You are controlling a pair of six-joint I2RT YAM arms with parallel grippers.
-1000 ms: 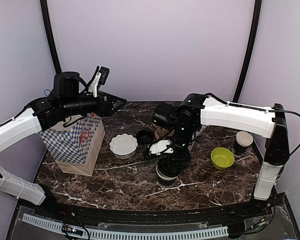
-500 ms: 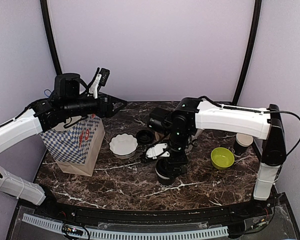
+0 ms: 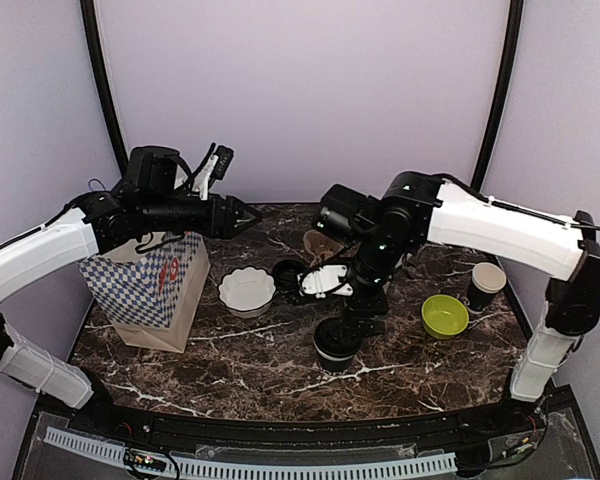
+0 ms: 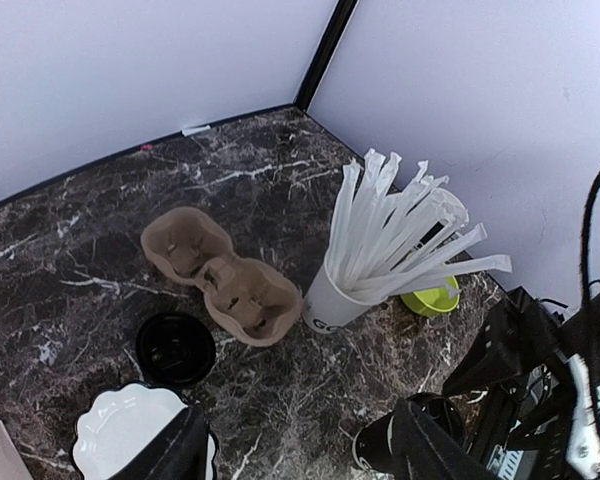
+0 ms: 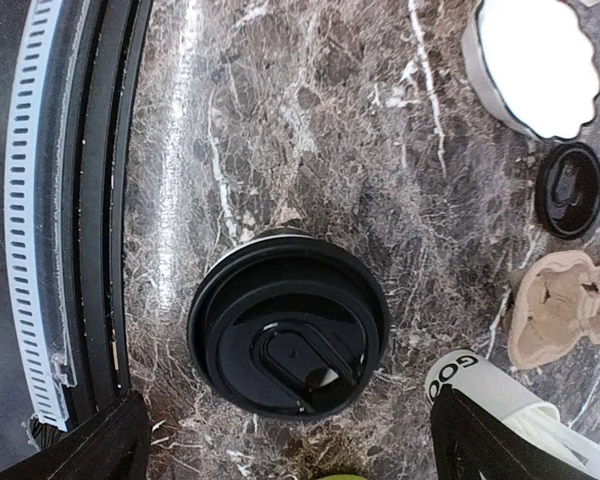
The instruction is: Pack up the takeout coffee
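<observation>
One black takeout cup with its black lid on [image 3: 336, 341] stands on the marble table near the front middle; it also shows in the right wrist view [image 5: 288, 338]. My right gripper [image 3: 358, 318] hangs open just above it, fingers wide to both sides, touching nothing. The other black cup [image 3: 485, 283] stands without a lid, white inside, at the far right. A loose black lid [image 3: 288, 272] lies by the brown cup carrier [image 3: 320, 245]. My left gripper [image 3: 242, 215] is open and empty, high up to the right of the checkered paper bag [image 3: 145, 285].
A white scalloped bowl [image 3: 247, 290] sits between the bag and the loose lid. A lime-green bowl [image 3: 445, 315] is right of the lidded cup. A white cup of straws [image 4: 330, 300] stands right of the carrier [image 4: 220, 275]. The table's front rail [image 5: 40, 250] is close to the lidded cup.
My right gripper has lifted off the lidded cup, which stays standing on the table. My left gripper has moved a little right and forward.
</observation>
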